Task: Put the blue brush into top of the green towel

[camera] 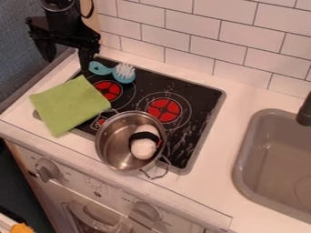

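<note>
The gripper (65,53) hangs at the upper left, above the stove's back left corner, its two fingers spread wide with nothing between them. Just right of it and lower, the blue brush (123,73) lies at the stove's back edge, white bristles facing up and handle pointing left toward the gripper. The green towel (70,105) is spread flat over the stove's left edge and the counter beside it, in front of the brush and apart from it.
A metal pot (110,144) holding a white and black toy (144,146) stands on the front of the stove (200,107). The grey sink (273,159) and its dark faucet (305,111) are at the right. A white tiled wall (203,38) runs behind.
</note>
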`<state>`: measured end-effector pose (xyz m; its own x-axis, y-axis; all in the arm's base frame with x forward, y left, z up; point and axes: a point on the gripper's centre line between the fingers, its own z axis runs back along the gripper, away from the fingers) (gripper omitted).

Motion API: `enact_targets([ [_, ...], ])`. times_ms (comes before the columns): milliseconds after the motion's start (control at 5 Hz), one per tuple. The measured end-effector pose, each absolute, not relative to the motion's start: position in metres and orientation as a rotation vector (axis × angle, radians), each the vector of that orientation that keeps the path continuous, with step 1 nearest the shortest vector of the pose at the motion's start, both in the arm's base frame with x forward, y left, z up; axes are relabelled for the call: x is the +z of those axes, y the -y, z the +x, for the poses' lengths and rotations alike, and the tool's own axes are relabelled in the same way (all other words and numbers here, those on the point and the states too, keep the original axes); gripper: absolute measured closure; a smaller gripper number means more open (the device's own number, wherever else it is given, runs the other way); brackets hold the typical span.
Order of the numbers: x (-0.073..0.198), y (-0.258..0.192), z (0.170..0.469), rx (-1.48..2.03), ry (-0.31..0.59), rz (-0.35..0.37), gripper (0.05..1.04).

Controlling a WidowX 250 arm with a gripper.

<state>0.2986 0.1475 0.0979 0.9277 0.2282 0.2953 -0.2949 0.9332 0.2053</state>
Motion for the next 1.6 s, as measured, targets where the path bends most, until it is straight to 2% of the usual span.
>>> enact_targets([
  [200,0.090,-0.148,0.297,0.279,0.242,0.251,0.083],
  [400,0.103,-0.149,0.303,0.374,0.263,0.384,0.083],
  [600,0.113,-0.146,0.312,0.474,0.295,0.349,0.083],
  [800,0.114,-0.138,0.321,0.621,0.263,0.313,0.083],
  [1000,0.121,-0.127,0.334,0.681,0.285,0.236,0.083],
  [1200,0.109,-0.117,0.346,0.790,0.253,0.143,0.083],
  [1400,0.105,-0.103,0.366,0.968,0.234,0.001,0.083],
  [1600,0.104,-0.092,0.381,1.124,0.220,-0.097,0.083],
])
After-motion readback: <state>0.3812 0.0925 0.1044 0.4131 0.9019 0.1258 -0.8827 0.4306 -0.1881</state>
